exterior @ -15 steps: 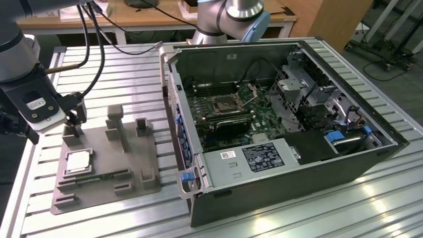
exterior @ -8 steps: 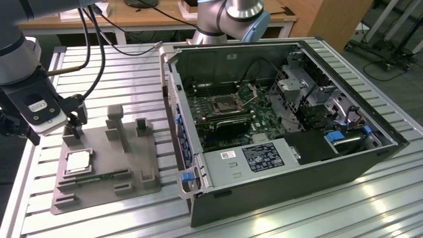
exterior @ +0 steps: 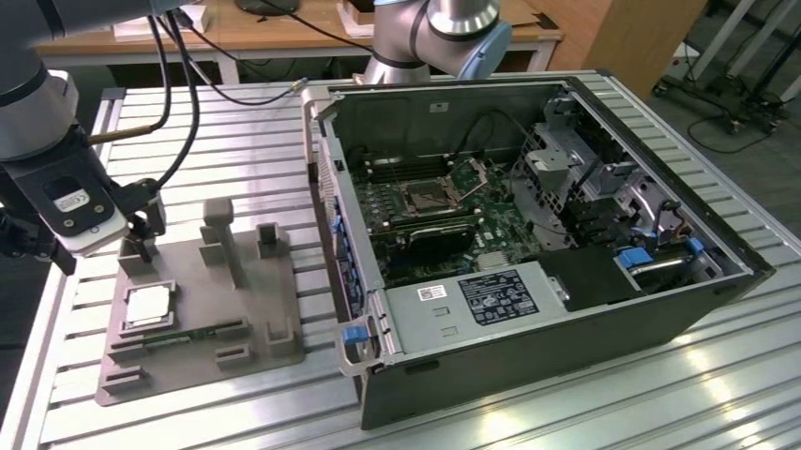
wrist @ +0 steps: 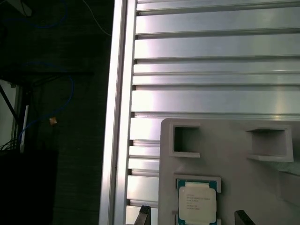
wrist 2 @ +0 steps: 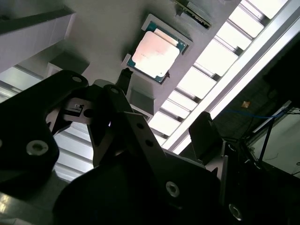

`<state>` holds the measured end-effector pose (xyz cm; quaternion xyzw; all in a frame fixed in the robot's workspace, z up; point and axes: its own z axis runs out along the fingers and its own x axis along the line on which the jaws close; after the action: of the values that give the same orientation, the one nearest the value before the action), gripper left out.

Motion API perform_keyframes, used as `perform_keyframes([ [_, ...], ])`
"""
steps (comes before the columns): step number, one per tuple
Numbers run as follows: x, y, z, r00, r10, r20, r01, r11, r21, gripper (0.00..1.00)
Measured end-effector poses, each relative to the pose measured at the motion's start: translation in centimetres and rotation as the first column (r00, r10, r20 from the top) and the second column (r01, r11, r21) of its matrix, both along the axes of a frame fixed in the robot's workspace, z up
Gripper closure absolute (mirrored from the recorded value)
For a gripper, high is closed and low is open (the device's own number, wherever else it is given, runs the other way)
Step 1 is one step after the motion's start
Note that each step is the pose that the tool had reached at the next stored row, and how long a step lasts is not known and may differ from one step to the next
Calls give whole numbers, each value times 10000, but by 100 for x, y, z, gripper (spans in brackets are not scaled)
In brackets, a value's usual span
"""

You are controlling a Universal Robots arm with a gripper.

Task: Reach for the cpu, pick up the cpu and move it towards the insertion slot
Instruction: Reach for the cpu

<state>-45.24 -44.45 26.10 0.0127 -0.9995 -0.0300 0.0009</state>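
The chip (exterior: 148, 305) is seen lying flat, pale metal top upward, in a square pocket of a grey plastic holder (exterior: 250, 309), on the side of the holder toward the exterior view's left. In both wrist views it is framed by the pocket's raised rim, and nothing is resting on it. A narrow green memory stick (exterior: 188, 335) is laid in the holder just beside the chip, and several upright posts (exterior: 219, 220) are raised from the holder behind it. The hand (wrist: 193, 216) is held above the holder with its two dark fingers (wrist: 143, 213) spread apart (nothing is gripped between them). In the first wrist view the chip is seen between the two fingertips, yet no contact with it can be made out. The holder is set on a ribbed aluminium tabletop (exterior: 651, 403). Toward the exterior view's right, an opened computer case (exterior: 564, 347) is laid on its side on the same tabletop, with a green board (exterior: 494, 220) exposed inside. The socket (exterior: 423, 199) is found on that board as a square metal frame with a dark centre, and its hinged plate (exterior: 474, 176) is tilted up. The socket is well apart from both chip and hand, with the case wall between them.
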Motion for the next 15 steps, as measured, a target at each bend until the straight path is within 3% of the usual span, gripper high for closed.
perform_keyframes([
  [15, 92, -40, -259, 10000, -68, -3, 68, 10000, -5, 24],
])
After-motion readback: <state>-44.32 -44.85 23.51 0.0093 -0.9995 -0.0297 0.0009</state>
